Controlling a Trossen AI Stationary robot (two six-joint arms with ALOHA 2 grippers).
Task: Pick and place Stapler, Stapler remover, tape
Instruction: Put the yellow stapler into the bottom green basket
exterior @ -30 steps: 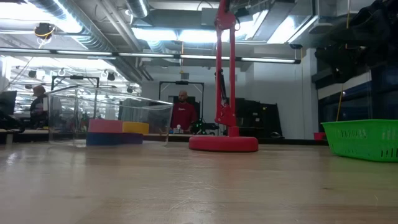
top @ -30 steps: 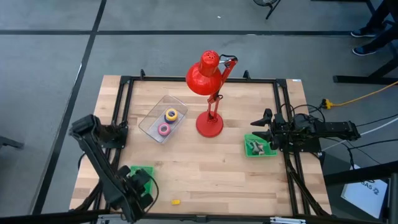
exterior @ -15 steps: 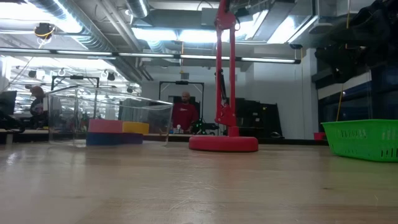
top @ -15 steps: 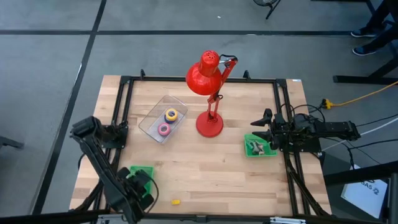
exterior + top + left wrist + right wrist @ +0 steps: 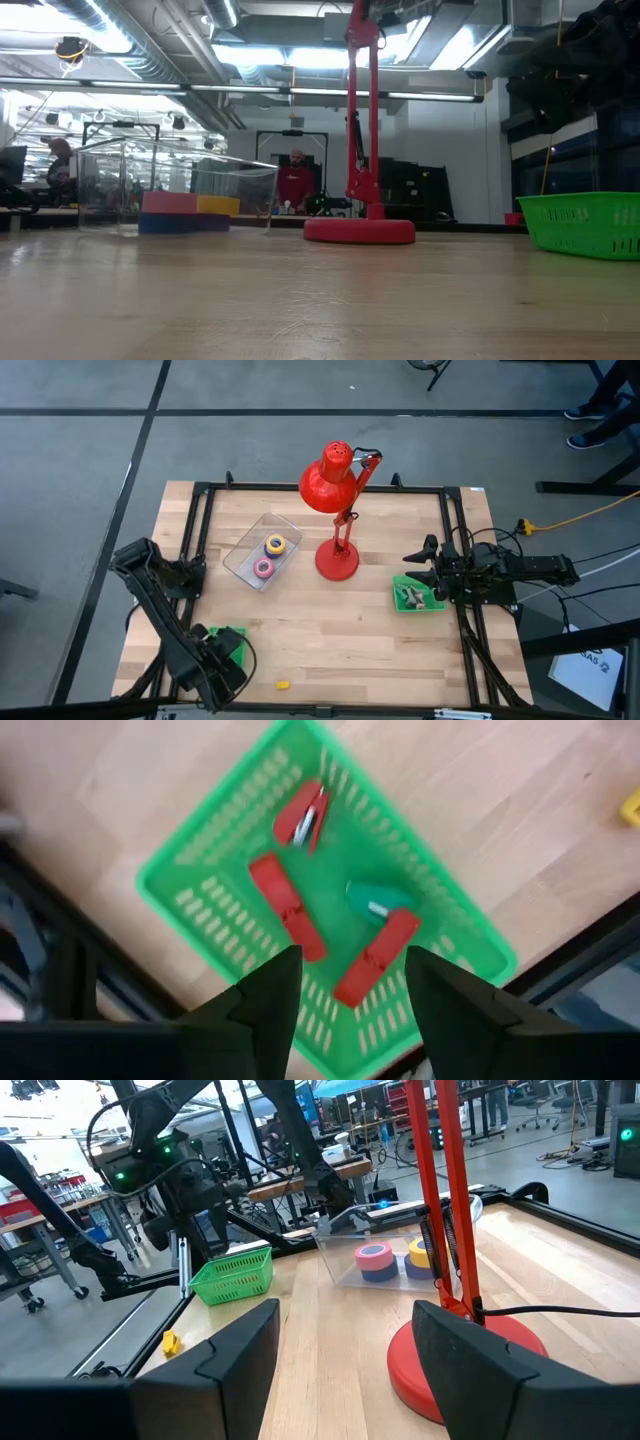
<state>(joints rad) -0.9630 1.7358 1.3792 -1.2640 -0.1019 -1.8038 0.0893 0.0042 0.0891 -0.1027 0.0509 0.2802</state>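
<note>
I find no readable label on anything here. My left gripper (image 5: pixel 345 985) hangs with fingers spread and empty above the green basket (image 5: pixel 205 895) at the table's near left corner; inside lie red staplers (image 5: pixel 288 907) and a green remover (image 5: pixel 375 902). My right gripper (image 5: pixel 345 1345), also spread, waits by the second basket (image 5: pixel 404 603), contents unclear. The tape (image 5: pixel 274 545) sits in the clear tray (image 5: pixel 240 556).

Readable text: none can be made out with certainty.
White sheet (image 5: pixel 592 668) beside the table (image 5: pixel 330 630): dark printing, too small to read.
</note>
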